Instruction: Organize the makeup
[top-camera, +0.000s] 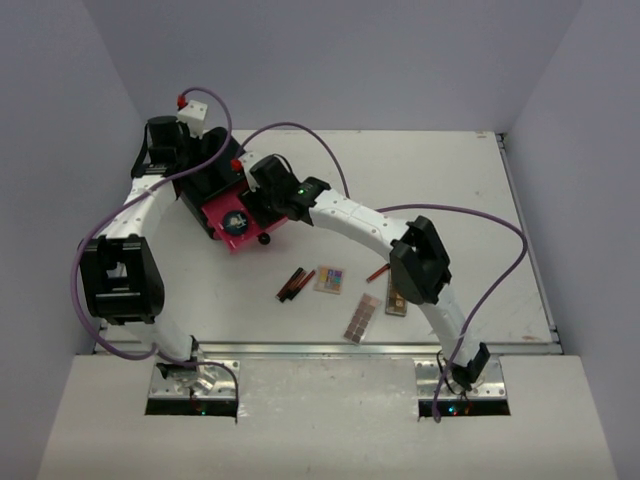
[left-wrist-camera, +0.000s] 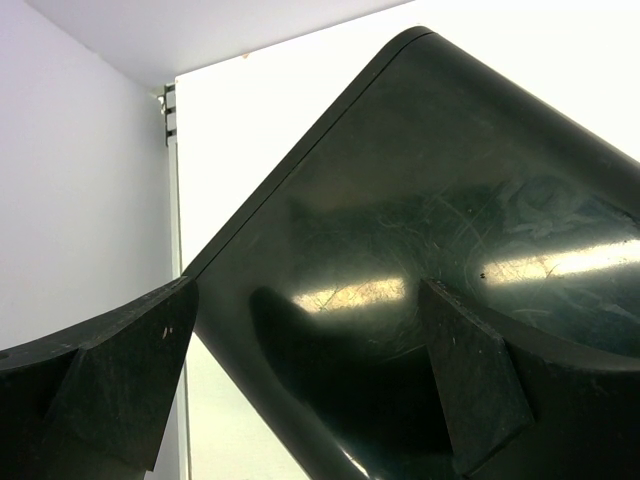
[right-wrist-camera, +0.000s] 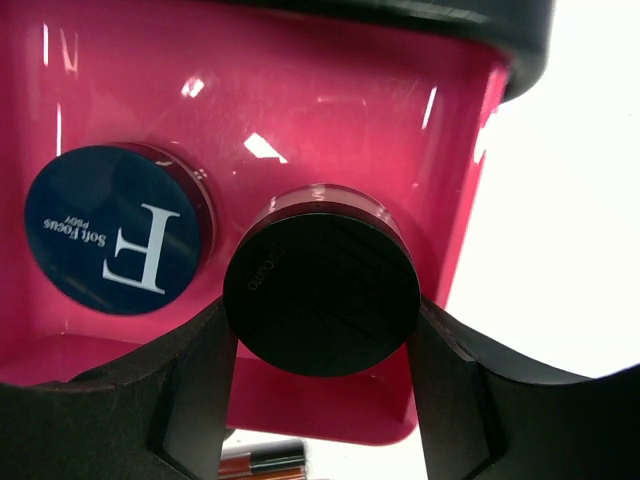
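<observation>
In the right wrist view my right gripper (right-wrist-camera: 322, 322) is shut on a black round compact (right-wrist-camera: 320, 285), held over the near corner of the pink drawer (right-wrist-camera: 330, 110). A blue round compact (right-wrist-camera: 118, 230) lies inside that drawer. On the table lie dark and red sticks (top-camera: 295, 285), a square multicolour palette (top-camera: 330, 279), a single red stick (top-camera: 377, 272) and two long brownish palettes (top-camera: 363, 317) (top-camera: 396, 300). My left gripper (left-wrist-camera: 308, 295) stands open over a corner of the large black box (left-wrist-camera: 420, 170), its left finger at the box's edge.
The black box (top-camera: 205, 185) with its pulled-out pink drawer (top-camera: 232, 228) stands at the back left. Purple cables loop over both arms. The table's right edge (top-camera: 530, 250) and the grey walls bound the space.
</observation>
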